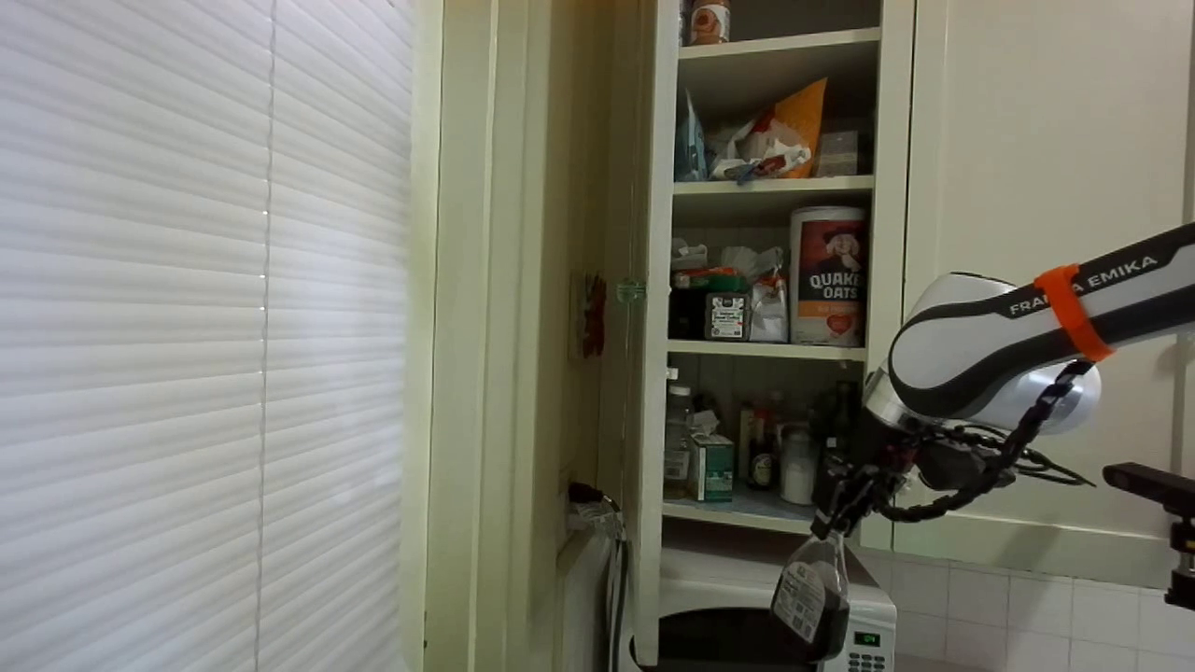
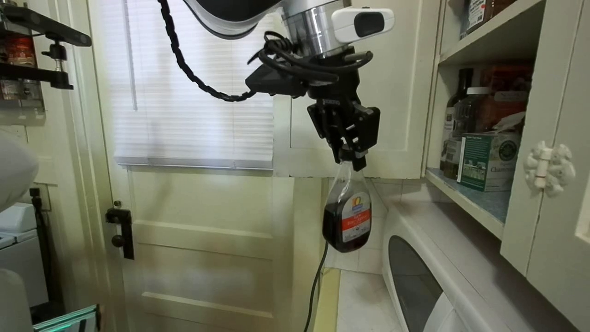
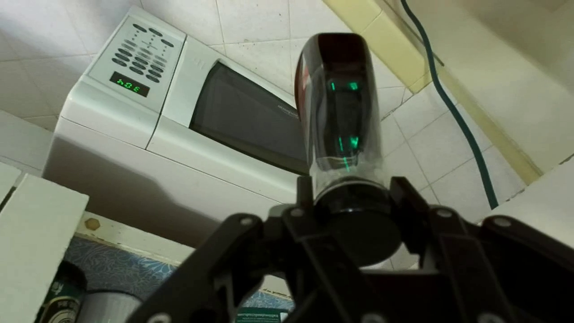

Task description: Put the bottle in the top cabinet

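My gripper [image 3: 352,193] is shut on the black cap of the bottle [image 3: 338,107], one finger to each side. Clear-walled and partly filled with dark liquid, the bottle [image 2: 349,216] hangs base down and a little tilted, its red-and-white label showing in an exterior view. The cap is mostly hidden by the fingers in both exterior views. The cream-white top cabinet [image 1: 767,352] stands open behind, with several shelves of goods. In an exterior view the bottle [image 1: 810,602] hangs lower than the cabinet's bottom shelf [image 2: 470,196], outside the cabinet and in front of it.
A white microwave [image 1: 870,597] sits beneath the cabinet, behind the bottle. On the bottom shelf are a green tea box [image 2: 486,159], bottles and a white jar [image 1: 798,467]. The cabinet's open door [image 1: 651,420] juts out at its left edge. A cable [image 2: 317,286] hangs near the counter.
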Robot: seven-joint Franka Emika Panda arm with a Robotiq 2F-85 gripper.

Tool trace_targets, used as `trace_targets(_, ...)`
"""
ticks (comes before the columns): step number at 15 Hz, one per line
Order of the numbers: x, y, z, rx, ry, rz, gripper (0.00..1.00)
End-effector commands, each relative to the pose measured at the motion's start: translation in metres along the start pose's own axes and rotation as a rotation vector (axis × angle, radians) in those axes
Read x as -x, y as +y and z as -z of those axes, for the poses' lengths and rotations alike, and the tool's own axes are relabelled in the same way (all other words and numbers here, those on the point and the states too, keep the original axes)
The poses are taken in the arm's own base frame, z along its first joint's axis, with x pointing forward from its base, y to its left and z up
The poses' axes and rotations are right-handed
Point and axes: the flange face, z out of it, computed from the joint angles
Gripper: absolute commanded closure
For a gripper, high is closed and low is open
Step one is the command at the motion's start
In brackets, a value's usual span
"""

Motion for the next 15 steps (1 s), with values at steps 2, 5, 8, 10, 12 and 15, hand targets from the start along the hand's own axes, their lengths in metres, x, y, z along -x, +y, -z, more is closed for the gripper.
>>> trace_targets(2, -0.031, -0.022, 0.020, 0.079, 0.081, -0.002, 0.79)
trace_targets(5, -0.057, -0.028, 0.045, 0.165, 0.174, -0.061, 0.79)
trace_targets(8, -0.078, -0.016, 0.063, 0.262, 0.249, -0.138, 0.79)
trace_targets(10, -0.086, 0.001, 0.067, 0.316, 0.272, -0.205, 0.79)
trace_targets(12, -0.093, 0.016, 0.067, 0.348, 0.298, -0.255, 0.79)
trace_targets(15, -0.102, 0.029, 0.058, 0.348, 0.358, -0.270, 0.79)
